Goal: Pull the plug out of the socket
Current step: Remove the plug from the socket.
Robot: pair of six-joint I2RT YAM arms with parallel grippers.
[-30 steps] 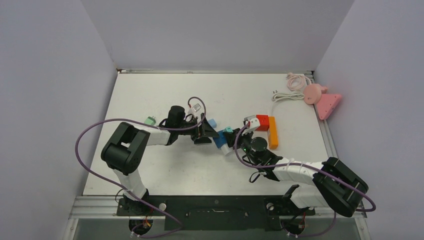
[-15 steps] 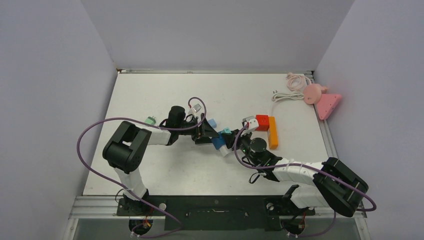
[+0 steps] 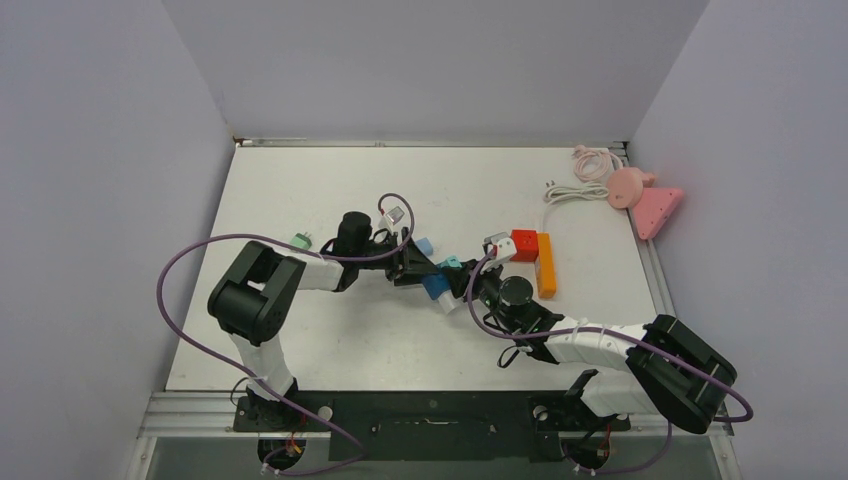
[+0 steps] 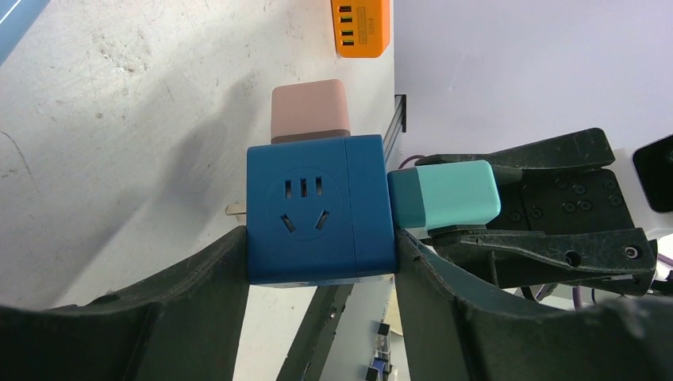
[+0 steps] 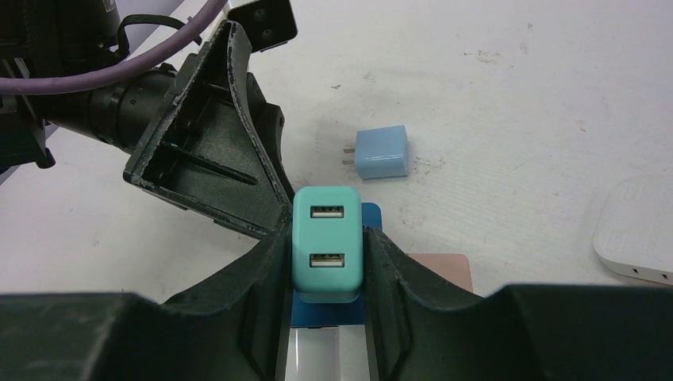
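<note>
Socket point(image 4: 317, 210), blue cube, sits about mid-desk, slightly toward the right edge, clenched between the left jaws. One jaw presses each of two opposite faces, and the outlet face points at the left wrist camera. Teal plug point(image 4: 444, 194) is seated in the cube's side face, butted against it with no gap showing. Right jaws are grasping the teal plug, one jaw on each flat side; the right wrist view shows its two USB ports facing the camera. Pink plug point(image 4: 309, 111) is seated in another face of the cube, the side toward the right edge of the desk. A metal prong point(image 4: 235, 210) pokes out of the cube on the face opposite the teal plug.

Both arms meet over the cube, left arm point(image 3: 300, 272) reaching in from the left edge side, right arm point(image 3: 590, 340) from the near right corner.

Loose on the desk point(image 3: 300, 340):
- Light blue plug point(image 5: 381, 152), just beyond the cube toward the far edge, prongs out, not touching anything.
- Orange power strip point(image 3: 545, 265) and red cube point(image 3: 524, 245) side by side, right of the cube.
- White adapter point(image 5: 639, 230), near the red cube.
- Small green item point(image 3: 299, 241) beside the left arm.
- White cable point(image 3: 570, 192) and pink wedge-shaped item point(image 3: 655, 210) at the far right corner; the wedge hangs over the right edge.
</note>
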